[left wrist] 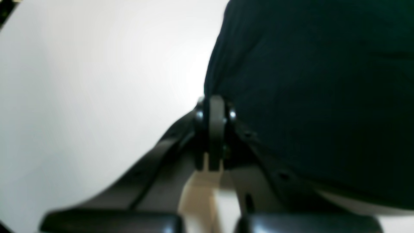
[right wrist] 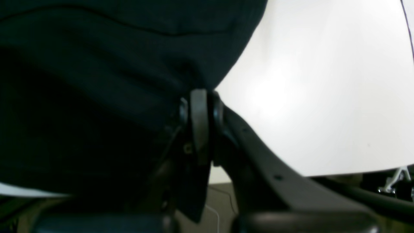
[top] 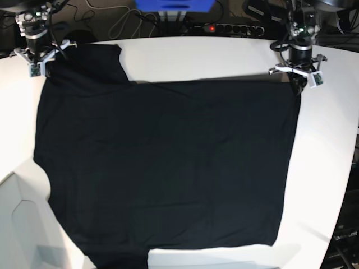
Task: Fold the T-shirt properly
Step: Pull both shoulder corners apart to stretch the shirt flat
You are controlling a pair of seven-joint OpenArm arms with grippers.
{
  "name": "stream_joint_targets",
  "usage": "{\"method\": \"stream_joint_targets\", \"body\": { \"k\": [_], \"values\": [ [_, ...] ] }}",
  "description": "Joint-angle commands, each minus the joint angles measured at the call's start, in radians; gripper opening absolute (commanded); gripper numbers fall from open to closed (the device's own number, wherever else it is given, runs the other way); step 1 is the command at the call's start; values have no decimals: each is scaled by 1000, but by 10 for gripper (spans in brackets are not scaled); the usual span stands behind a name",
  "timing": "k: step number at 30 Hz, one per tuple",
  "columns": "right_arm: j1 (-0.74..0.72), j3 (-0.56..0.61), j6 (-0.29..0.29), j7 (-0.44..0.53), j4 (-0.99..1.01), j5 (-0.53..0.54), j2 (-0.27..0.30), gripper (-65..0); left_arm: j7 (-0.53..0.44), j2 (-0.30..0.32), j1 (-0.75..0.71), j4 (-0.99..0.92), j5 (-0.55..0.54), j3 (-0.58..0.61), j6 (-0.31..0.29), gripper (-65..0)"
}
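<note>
1. Pinching both corners at the robot's side, the grippers have the shirt [top: 168,151] spread across the table [top: 328,174]; the left gripper [top: 297,84] is closed narrow on cloth at its corner, and the right gripper [top: 43,68] is closed on the opposite side, near the sleeve [top: 101,61].
2. Why there? Two holds set wide apart keep the near edge fairly taut between them; that looks like getting ready to lift and carry this edge over, though it could equally be straightening; I judge the folding is at an early stage.
3. Watch the edges now; the sleeve reaches the table's robot-side rim and a piece hangs past it; the far hem runs unevenly, its lower-left part leaving the base view, so I can't tell where it ends.
4. Bare table lies outside the left gripper, with some beside the right; a level, paired move seems best, since uneven pulling could skew the cloth.
</note>
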State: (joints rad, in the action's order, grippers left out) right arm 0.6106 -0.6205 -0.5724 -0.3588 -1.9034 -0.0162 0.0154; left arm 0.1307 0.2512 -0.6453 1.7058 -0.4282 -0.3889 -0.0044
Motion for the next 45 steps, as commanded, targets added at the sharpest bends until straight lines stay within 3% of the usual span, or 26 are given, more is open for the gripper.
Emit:
{"method": "stream_joint_targets", "body": {
  "k": [1,6,11,15,28,33,41,45],
  "values": [
    [15,-6,-10,30,-32,15,7,-650,-26,10,-14,24,-2,-8,1,-649],
    [58,-5,-21,31,-52,15,4,-650,-26,10,-40,23,-4,-8,1,-649],
    [94,-29,-126,31,-52,15,-2,-650,-26,4,-75,21,-5,-9,1,-649],
    [98,-78,-126,31,-51,15,-36,-650,-26,-2,-109,24,-5,-11,1,-649],
    [176,-105,-126,33,-49,15,-38,-650,-27,-2,-179,26,-7,-54,-1,-649],
    [141,-103,-126,31,-69,91,-36,-650,-26,-2,-147,58,-7,-95,-1,-649],
    [-19,-97,-126,24,-84,95,-35,-650,-24,-2,-52,76,1,-100,1,-649],
    [-119,-94,-126,-53,-81,95,-32,-650,-24,-2,2,63,1,-100,4,-649]
  ]
}}
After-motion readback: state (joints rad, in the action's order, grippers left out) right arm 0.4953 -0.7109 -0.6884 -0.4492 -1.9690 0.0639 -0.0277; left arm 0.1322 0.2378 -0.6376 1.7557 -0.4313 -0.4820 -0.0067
